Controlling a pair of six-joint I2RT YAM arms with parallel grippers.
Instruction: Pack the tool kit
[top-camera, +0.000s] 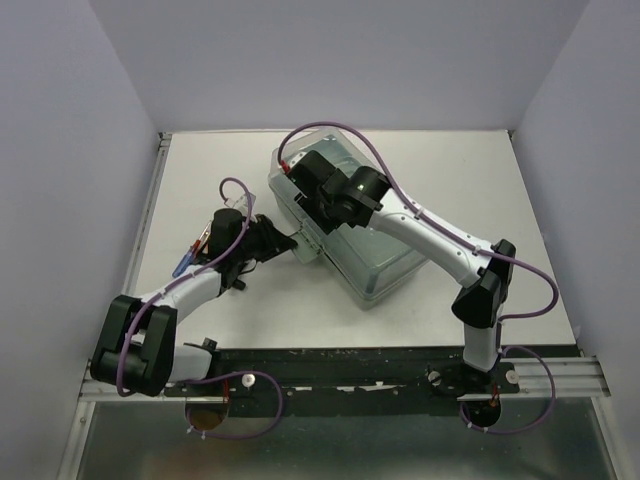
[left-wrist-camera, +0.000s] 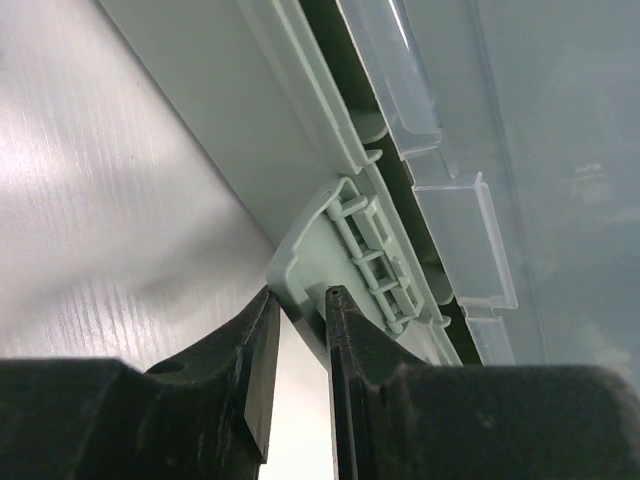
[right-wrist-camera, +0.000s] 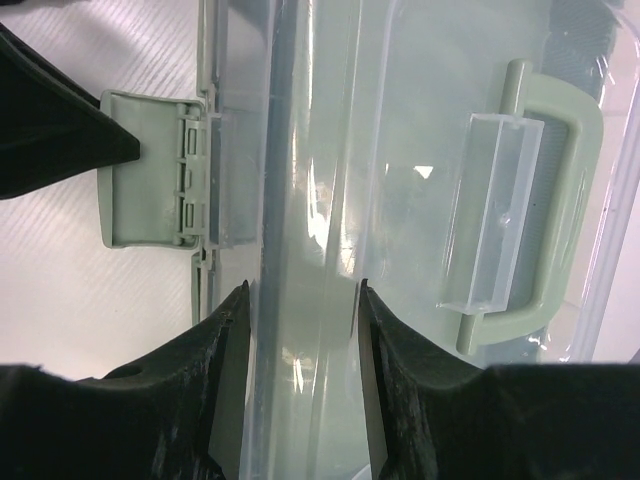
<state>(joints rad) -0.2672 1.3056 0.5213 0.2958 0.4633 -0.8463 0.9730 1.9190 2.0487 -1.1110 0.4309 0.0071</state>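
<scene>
The tool kit (top-camera: 375, 255), a sage-green box with a translucent lid, lies in the middle of the table. My left gripper (top-camera: 290, 242) is at the box's left side. In the left wrist view that gripper (left-wrist-camera: 300, 293) is starting to open around the lip of the green latch (left-wrist-camera: 345, 245), which hangs out from the box's rim. My right gripper (top-camera: 305, 185) is on top of the lid. In the right wrist view it (right-wrist-camera: 303, 290) stands open, its fingertips against the clear lid (right-wrist-camera: 420, 110), beside the green handle (right-wrist-camera: 565, 200). The same latch (right-wrist-camera: 145, 170) shows there too.
A blue-handled tool (top-camera: 185, 262) and something red (top-camera: 200, 236) lie on the table beside the left forearm. White walls close in the table at the left, back and right. A black rail (top-camera: 360, 365) runs along the near edge.
</scene>
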